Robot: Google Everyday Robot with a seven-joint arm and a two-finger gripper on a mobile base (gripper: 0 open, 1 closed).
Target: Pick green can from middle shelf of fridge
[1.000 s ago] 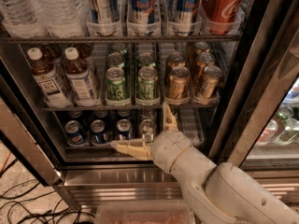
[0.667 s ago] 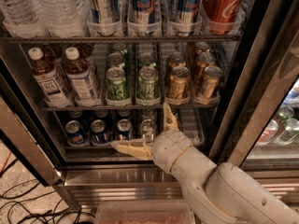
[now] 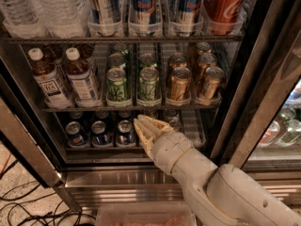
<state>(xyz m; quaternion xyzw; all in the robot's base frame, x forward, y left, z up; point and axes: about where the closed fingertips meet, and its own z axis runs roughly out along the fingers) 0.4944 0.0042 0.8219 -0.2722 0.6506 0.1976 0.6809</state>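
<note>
Two green cans stand at the front of the middle shelf [image 3: 94, 109], one on the left [image 3: 117, 84] and one on the right [image 3: 148, 84], with more green cans behind them. The fridge [image 3: 263, 79] stands open before me. My gripper [image 3: 143, 126] is cream-coloured and sits just below the middle shelf's front rail, under the right green can, in front of the bottom rack. It points up and to the left. It touches no can and holds nothing that I can see. The white arm [image 3: 211, 182] runs down to the lower right.
Gold-bronze cans [image 3: 179, 84] stand right of the green ones, tea bottles [image 3: 49, 76] left. Blue cans [image 3: 100, 133] sit on the rack below. Tall blue-silver cans [image 3: 143, 4] and a red can [image 3: 225, 4] are above. Cables [image 3: 19, 201] lie on the floor at left.
The gripper has partly closed and looks narrower now. It points up-left under the shelf rail instead of spreading left and upward. The cans have not moved.
</note>
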